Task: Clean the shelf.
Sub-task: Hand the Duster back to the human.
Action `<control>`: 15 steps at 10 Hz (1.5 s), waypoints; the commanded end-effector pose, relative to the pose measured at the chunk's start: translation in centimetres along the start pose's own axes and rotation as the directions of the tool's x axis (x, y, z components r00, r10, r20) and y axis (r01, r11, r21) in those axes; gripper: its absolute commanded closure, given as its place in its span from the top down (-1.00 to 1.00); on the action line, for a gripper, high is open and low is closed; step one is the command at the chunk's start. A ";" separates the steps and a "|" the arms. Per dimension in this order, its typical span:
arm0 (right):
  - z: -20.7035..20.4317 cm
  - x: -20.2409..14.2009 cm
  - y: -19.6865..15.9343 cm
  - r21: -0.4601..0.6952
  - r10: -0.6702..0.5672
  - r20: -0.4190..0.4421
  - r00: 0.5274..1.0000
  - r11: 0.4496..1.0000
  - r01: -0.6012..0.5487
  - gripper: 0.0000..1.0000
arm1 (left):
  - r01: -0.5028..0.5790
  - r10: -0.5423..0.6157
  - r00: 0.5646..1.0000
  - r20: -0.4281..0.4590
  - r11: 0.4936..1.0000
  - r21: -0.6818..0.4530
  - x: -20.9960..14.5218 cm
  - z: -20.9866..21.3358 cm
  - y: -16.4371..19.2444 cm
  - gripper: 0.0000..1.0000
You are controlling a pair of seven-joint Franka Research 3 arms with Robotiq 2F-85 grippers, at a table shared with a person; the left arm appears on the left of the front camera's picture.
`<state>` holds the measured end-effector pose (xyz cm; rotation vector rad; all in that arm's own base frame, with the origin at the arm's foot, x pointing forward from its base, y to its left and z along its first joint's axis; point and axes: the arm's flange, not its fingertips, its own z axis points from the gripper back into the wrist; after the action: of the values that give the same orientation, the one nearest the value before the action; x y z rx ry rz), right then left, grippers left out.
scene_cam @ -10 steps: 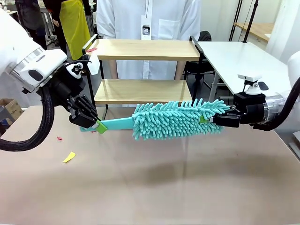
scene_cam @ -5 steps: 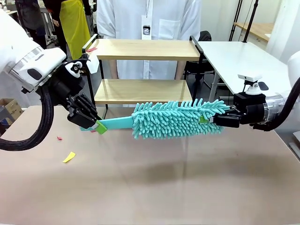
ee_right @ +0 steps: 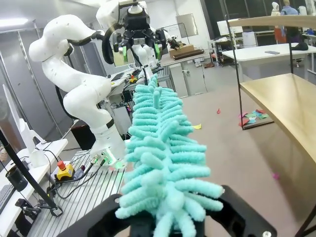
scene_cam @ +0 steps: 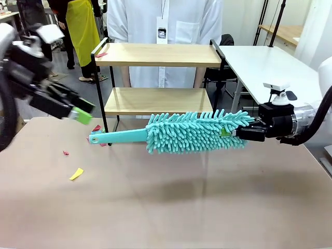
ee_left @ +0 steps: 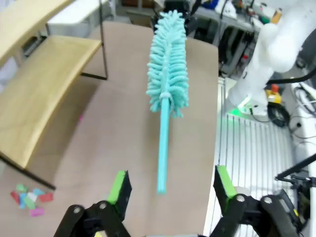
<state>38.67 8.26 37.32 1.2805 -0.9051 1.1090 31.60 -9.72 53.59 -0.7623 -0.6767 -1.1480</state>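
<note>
Big brown counter in front, with the shelf standing at its far edge, near a person in white. Two wood boards, a red paper scrap on the upper one's left end. Long teal duster stretched level above the counter, just in front of the lower board, fluffy end pinched by the right gripper, fingers pressed tight on it. Handle end sticking out free, likely so the fluff can be swept along the boards. Left gripper pulled away to the left, fingers spread wide, holding nothing. Tiny paper scraps lying on the counter by the shelf leg.
</note>
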 end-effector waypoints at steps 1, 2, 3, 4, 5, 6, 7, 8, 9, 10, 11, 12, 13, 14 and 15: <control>0.0 0.2 0.0 0.001 0.006 -0.001 1.000 1.000 -0.006 -1.00 | -0.020 0.019 0.998 0.058 1.000 0.022 -5.3 3.6 0.4 1.00; 0.0 0.2 0.0 0.001 0.006 -0.001 1.000 1.000 -0.006 -1.00 | -0.034 0.032 0.998 0.055 0.999 0.033 -7.4 5.6 0.6 1.00; 0.0 0.2 0.0 0.001 0.006 -0.001 1.000 1.000 -0.006 -1.00 | -0.046 0.045 0.998 0.038 0.998 0.044 -9.2 7.1 0.6 1.00; 0.0 0.2 0.0 0.001 0.006 -0.001 1.000 1.000 -0.006 -1.00 | -0.064 0.063 0.997 0.038 0.997 0.047 -10.6 8.1 0.8 1.00; 0.0 0.2 0.0 0.001 0.006 -0.001 1.000 1.000 -0.006 -1.00 | -0.053 0.052 0.998 0.019 0.999 0.012 -11.2 8.4 0.4 1.00; 0.0 0.2 0.0 0.001 0.006 -0.001 1.000 1.000 -0.006 -1.00 | -0.082 0.079 0.995 0.054 0.995 0.059 -8.8 8.8 1.7 1.00; 0.0 0.0 0.0 0.000 -0.001 0.000 1.000 1.000 0.001 -0.67 | -0.082 0.079 0.995 0.054 0.995 0.059 -8.8 8.8 1.7 1.00; 0.3 2.0 1.1 -0.014 0.042 0.060 0.997 0.999 -0.041 -0.67 | -0.082 0.079 0.995 0.054 0.995 0.059 -8.8 8.8 1.7 1.00; 1.2 5.0 2.8 -0.050 0.112 0.142 0.984 0.993 -0.106 -0.67 | -0.082 0.079 0.995 0.054 0.995 0.059 -8.8 8.8 1.7 1.00; 2.5 8.0 4.5 -0.109 0.188 0.216 0.958 0.980 -0.168 -0.67 | -0.082 0.079 0.995 0.054 0.995 0.059 -8.8 8.8 1.7 1.00; 4.0 10.9 6.2 -0.180 0.266 0.276 0.924 0.958 -0.222 -0.67 | -0.082 0.079 0.995 0.054 0.995 0.059 -8.8 8.8 1.7 1.00; 5.6 13.1 7.4 -0.289 0.350 0.309 0.884 0.920 -0.264 -0.67 | -0.082 0.079 0.995 0.054 0.995 0.059 -8.8 8.8 1.7 1.00; 7.4 15.0 8.1 -0.431 0.426 0.329 0.843 0.862 -0.268 -0.67 | -0.082 0.079 0.995 0.054 0.995 0.059 -8.8 8.8 1.7 1.00; 9.1 16.0 8.6 -0.539 0.480 0.330 0.813 0.803 -0.255 -0.67 | -0.082 0.079 0.995 0.054 0.995 0.059 -8.8 8.8 1.7 1.00; 11.1 16.6 9.1 -0.625 0.521 0.327 0.788 0.745 -0.233 -0.67 | -0.082 0.079 0.995 0.054 0.995 0.059 -8.8 8.8 1.7 1.00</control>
<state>35.00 -1.78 57.54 0.9874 -1.7451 0.8000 29.82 2.63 51.14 -0.7573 -0.7009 -1.0360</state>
